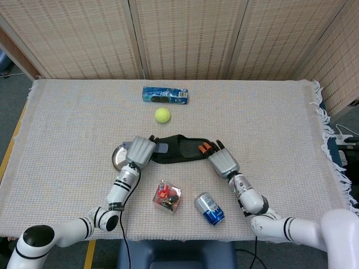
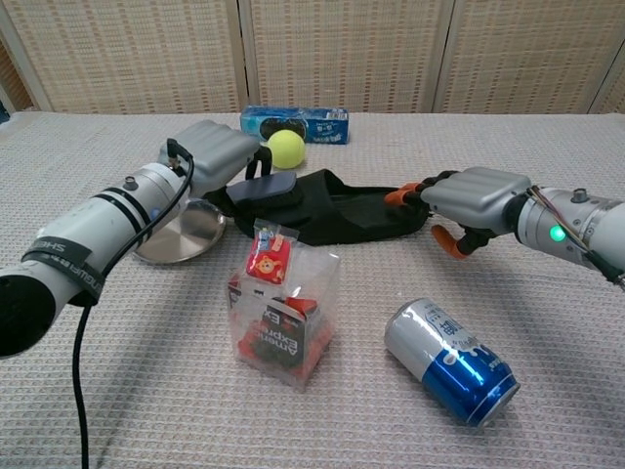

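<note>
**Two robot hands on one black slipper**

At the nine o'clock side of the cluster, a round, shiny steel dish (image 2: 184, 231) lay on the woven beige worktop (image 1: 67, 123). The left robot hand (image 2: 217, 149) hung over its far rim, with its fingers curled around a grey-blue brush at the toe end of the black fabric slipper. It appeared to grip the brush, though the fingers themselves were mostly hidden behind the hand's back.

The slipper stretched across the middle of the worktop, toward three o'clock, with the toe end raised slightly and the heel end resting flat. Beyond it, at twelve o'clock, sat a yellow-green tennis ball (image 1: 162, 115) and, further back, a blue cardboard biscuit box (image 1: 165, 94). Toward six o'clock stood a clear plastic cube holding red sweets (image 2: 283, 318), near the slipper but apart from it. A blue and silver drinks can (image 2: 451, 361) lay on its side at about five o'clock.

The right robot hand (image 2: 475, 198) rested on the heel end, its orange-tipped fingers on the fabric and the thumb clear of it.

To brush the slipper well, the right hand should probably keep the heel end still while the left moves the brush over the soft fabric. The strokes would also need to clear the plastic cube and the dish rim.
</note>
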### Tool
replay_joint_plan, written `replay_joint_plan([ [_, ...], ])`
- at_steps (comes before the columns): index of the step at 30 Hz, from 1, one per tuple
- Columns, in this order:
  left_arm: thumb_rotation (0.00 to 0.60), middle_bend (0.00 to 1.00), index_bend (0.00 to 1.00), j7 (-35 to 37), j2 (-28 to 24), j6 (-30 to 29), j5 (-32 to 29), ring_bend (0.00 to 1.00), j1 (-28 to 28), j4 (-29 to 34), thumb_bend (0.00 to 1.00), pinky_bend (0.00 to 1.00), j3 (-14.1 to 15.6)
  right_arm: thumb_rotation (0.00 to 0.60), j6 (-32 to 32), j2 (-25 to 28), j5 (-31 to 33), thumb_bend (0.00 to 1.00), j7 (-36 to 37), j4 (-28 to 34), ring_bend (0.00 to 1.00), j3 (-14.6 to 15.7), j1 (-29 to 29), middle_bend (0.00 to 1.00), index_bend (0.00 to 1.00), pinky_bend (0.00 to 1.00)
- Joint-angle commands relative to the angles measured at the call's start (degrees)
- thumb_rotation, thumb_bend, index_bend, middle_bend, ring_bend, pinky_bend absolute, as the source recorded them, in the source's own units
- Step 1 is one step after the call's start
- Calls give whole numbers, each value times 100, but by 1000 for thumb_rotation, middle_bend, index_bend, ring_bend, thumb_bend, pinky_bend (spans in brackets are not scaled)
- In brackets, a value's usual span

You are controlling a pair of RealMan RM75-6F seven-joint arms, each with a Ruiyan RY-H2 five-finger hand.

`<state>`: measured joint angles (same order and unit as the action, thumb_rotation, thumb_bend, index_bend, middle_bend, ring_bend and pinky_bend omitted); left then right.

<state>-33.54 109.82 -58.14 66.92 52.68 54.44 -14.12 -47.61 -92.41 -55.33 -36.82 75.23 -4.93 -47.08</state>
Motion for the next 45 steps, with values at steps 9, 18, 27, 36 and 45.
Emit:
replay_joint_plan([
  [9, 600, 627, 525, -281, 254, -41, 93, 820, 40, -331, 453, 1000, 100, 600, -91, 101, 45, 713, -105, 194, 0, 37, -29, 0, 0, 0],
  [18, 600, 631, 530, -495, 238, 49, 45, 820, -49, -656, 450, 1000, 164, 600, -123, 163, 109, 713, -77, 233, 0, 35, -33, 0, 0, 0],
  [27, 600, 632, 529, -683, 51, -55, 95, 820, -159, -256, 451, 1000, 204, 600, -325, 418, -36, 713, 161, 557, 0, -103, 2, 0, 0, 0],
  [36, 600, 633, 530, -968, -474, -435, 218, 820, -303, 975, 452, 1000, 180, 600, -499, 710, -137, 713, 314, 937, 0, -163, 73, 0, 0, 0],
  [45, 600, 634, 531, -1440, -1121, -656, 144, 821, -779, 1604, 450, 1000, 587, 600, -617, 902, -211, 713, 368, 1195, 0, -148, 135, 0, 0, 0],
])
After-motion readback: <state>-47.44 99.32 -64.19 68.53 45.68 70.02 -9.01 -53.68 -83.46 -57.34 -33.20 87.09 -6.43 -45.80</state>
